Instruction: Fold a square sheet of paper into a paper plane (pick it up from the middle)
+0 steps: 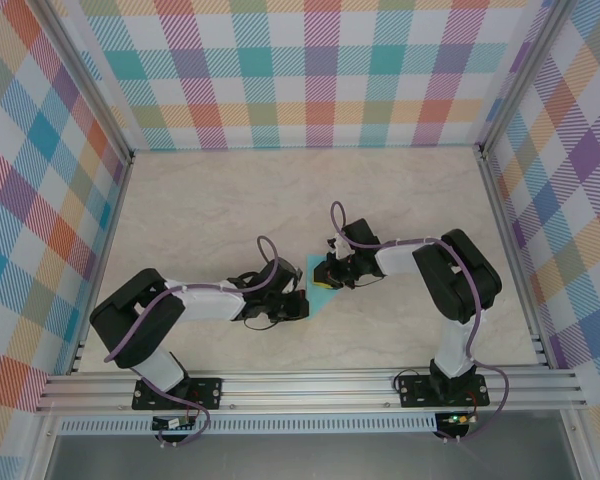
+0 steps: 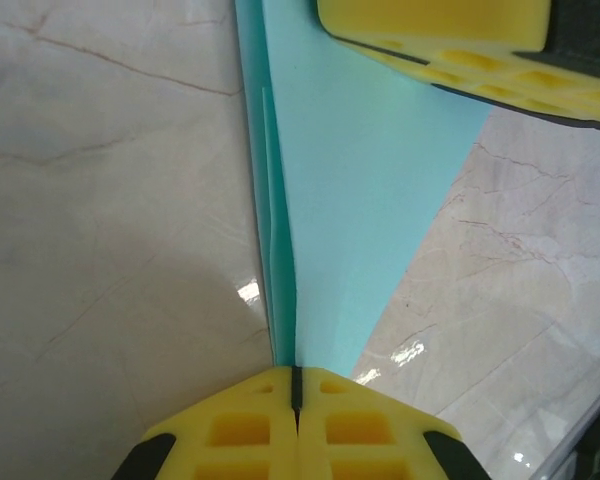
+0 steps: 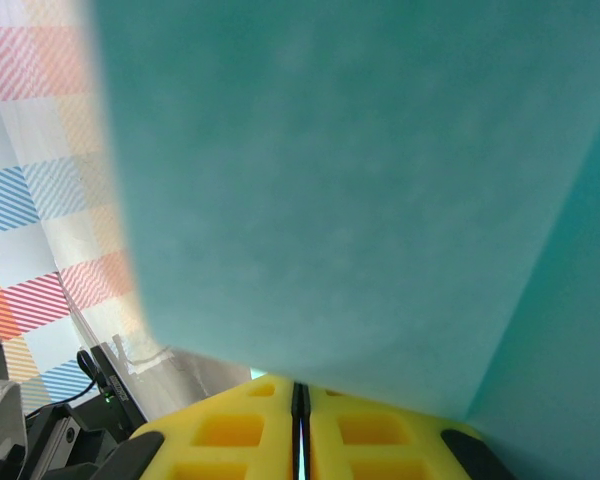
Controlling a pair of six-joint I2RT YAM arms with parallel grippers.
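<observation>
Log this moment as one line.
paper: folded | left claw: shut on paper | right claw: part open at paper

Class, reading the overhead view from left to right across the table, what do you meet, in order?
In order: left arm's elbow → left pincer → folded turquoise paper → right arm's elbow.
</observation>
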